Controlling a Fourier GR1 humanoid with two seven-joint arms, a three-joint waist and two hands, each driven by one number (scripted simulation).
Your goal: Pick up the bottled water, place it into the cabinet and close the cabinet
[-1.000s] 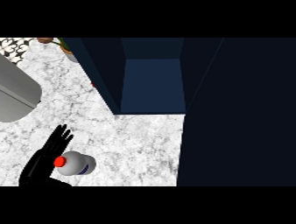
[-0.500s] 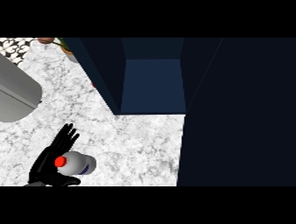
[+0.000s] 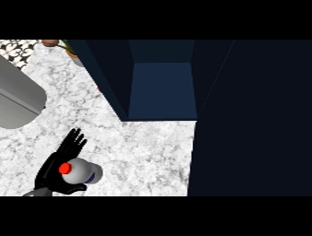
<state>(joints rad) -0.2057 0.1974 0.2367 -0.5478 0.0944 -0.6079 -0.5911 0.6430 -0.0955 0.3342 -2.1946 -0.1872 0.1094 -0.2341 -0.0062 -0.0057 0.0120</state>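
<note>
left hand (image 3: 55, 171): fingers (image 3: 72, 140) straight, fanned up toward the top of the view, spread, not curled. thumb (image 3: 70, 188) wraps under the bottled water (image 3: 81, 170), so the bottle sits against the palm w/ thumb hooked beneath it; fingers themselves aren't closed on it. bottle seen from above: red cap (image 3: 64, 168), pale body, dark band at its right side. it's at the lower left of the marble counter (image 3: 145, 152), near the view's bottom edge.

room: bare counter runs from the bottle up and right to the cabinet (image 3: 162, 90), nothing lying on that stretch. cabinet stands open, blue inside, its front lip where the counter stops just above mid-view. a big dark panel (image 3: 261, 120), prob. the door but can't tell, fills the whole right side and bounds the counter strip on the right.

around: large grey cylinder (image 3: 9, 94) at upper left, well apart from the hand, up and to its left. small plant-like thing (image 3: 67, 47) at top by the cabinet's left wall, too small to name. right hand doesn't show.
</note>
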